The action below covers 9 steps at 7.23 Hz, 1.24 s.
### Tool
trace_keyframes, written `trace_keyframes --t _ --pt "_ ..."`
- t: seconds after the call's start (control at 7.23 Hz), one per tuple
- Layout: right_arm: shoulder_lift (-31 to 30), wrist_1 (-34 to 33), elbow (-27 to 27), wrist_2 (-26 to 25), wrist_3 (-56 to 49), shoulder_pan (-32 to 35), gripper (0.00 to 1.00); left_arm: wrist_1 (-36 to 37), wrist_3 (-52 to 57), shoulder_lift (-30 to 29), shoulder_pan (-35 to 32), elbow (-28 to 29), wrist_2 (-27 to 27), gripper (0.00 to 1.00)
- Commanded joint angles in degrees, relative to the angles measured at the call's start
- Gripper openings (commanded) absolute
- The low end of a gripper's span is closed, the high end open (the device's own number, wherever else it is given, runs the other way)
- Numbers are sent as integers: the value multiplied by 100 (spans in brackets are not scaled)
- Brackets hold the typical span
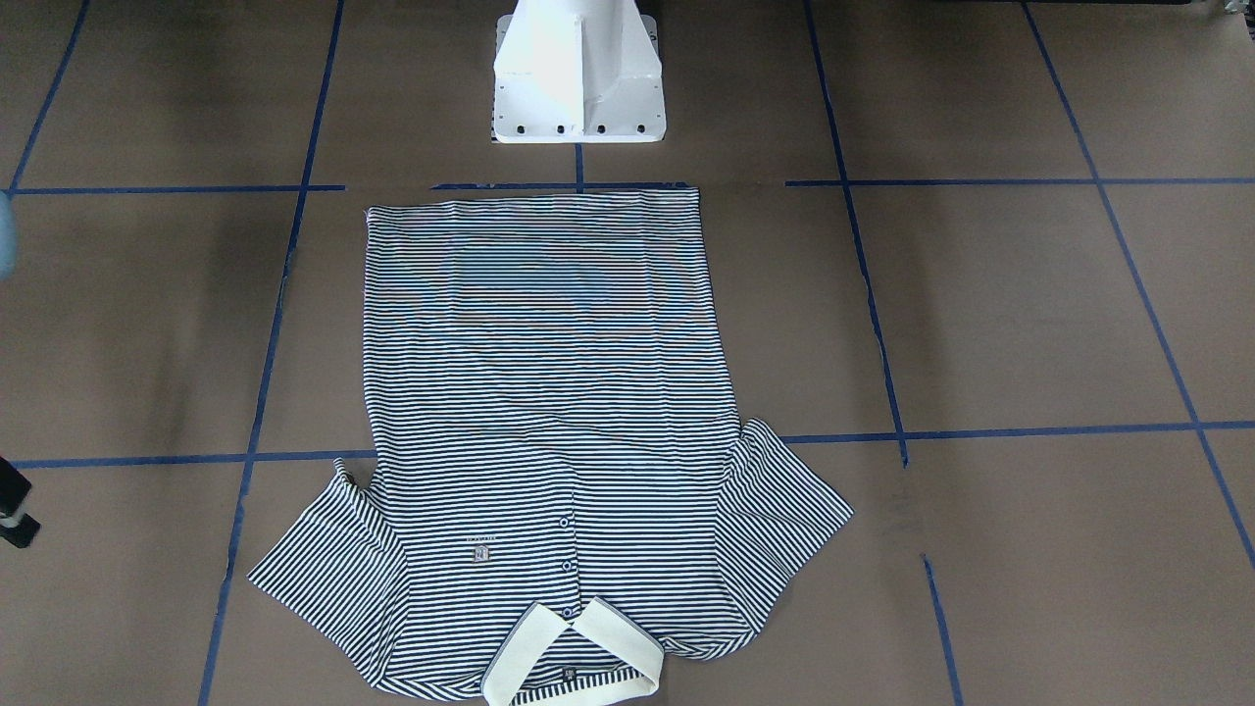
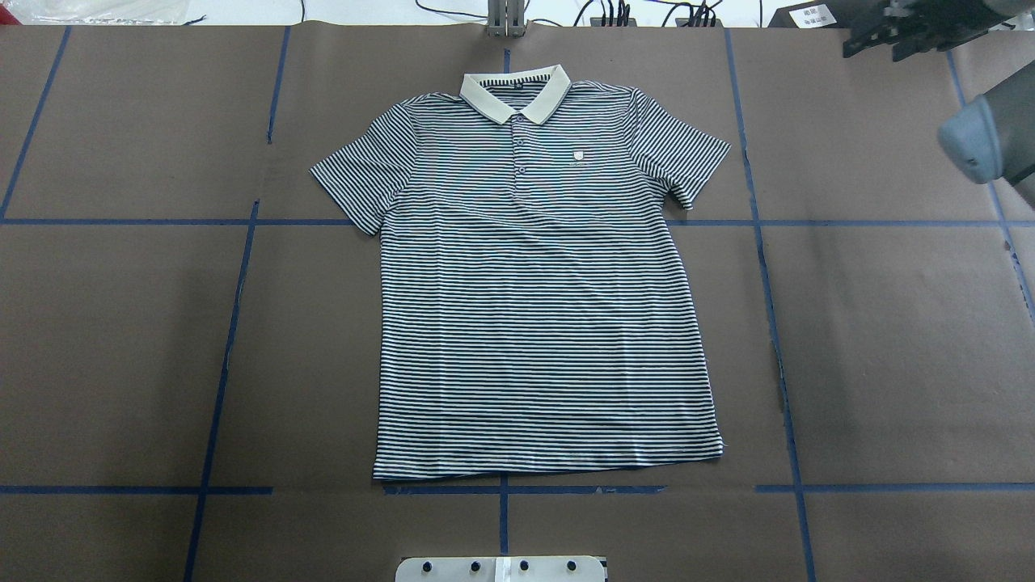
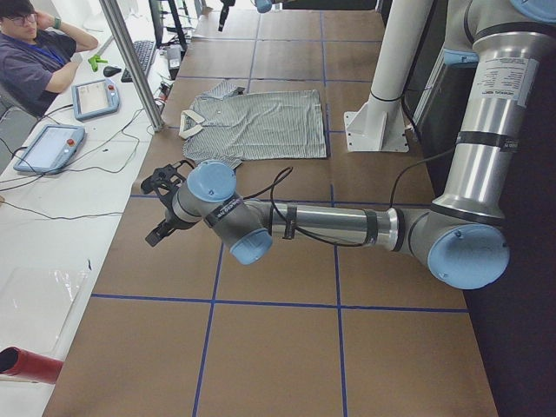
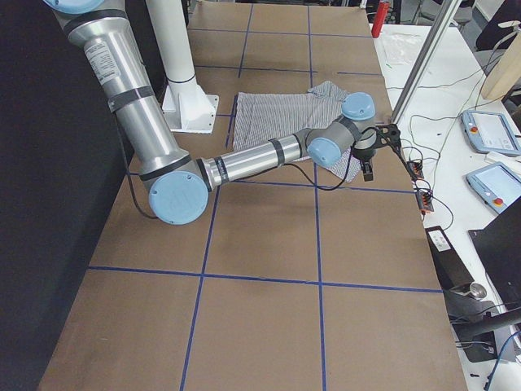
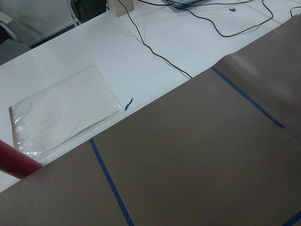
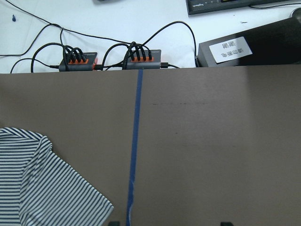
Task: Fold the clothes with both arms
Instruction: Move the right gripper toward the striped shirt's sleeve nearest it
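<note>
The striped polo shirt (image 2: 542,307) lies flat and face up in the middle of the brown table, its cream collar (image 2: 515,90) toward the far edge and both sleeves spread. It also shows in the front view (image 1: 549,392) and both side views (image 3: 261,126) (image 4: 277,114). My right gripper (image 2: 881,36) hovers beyond the shirt's right sleeve (image 6: 37,188) near the far table edge; its fingertips (image 6: 113,223) stand wide apart and empty. My left gripper (image 3: 156,208) hangs over bare table far to the shirt's left; it is open.
The white pedestal base (image 1: 578,88) stands at the robot's edge behind the shirt's hem. Cable hubs (image 6: 141,59) and a black box (image 6: 249,47) lie past the far edge. A plastic bag (image 5: 61,113), a red roll (image 5: 14,162) and tablets are on the white bench, and an operator sits beside it.
</note>
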Motion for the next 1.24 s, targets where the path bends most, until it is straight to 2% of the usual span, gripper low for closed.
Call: trace_keyframes --t 0.0,0.41,0.69,1.11 --pt "481 642 -803 -857 772 -829 61 -4 -4 -4 3 -7 0 100" --pt "544 652 -1087 -1062 772 -1147 61 5 -4 -13 3 19 0 100" --pt "894 661 -1560 -1236 781 -1270 60 5 -4 -4 3 19 0 100" --pt "904 661 -1703 -1439 781 -1464 58 5 5 -4 3 -8 0 100"
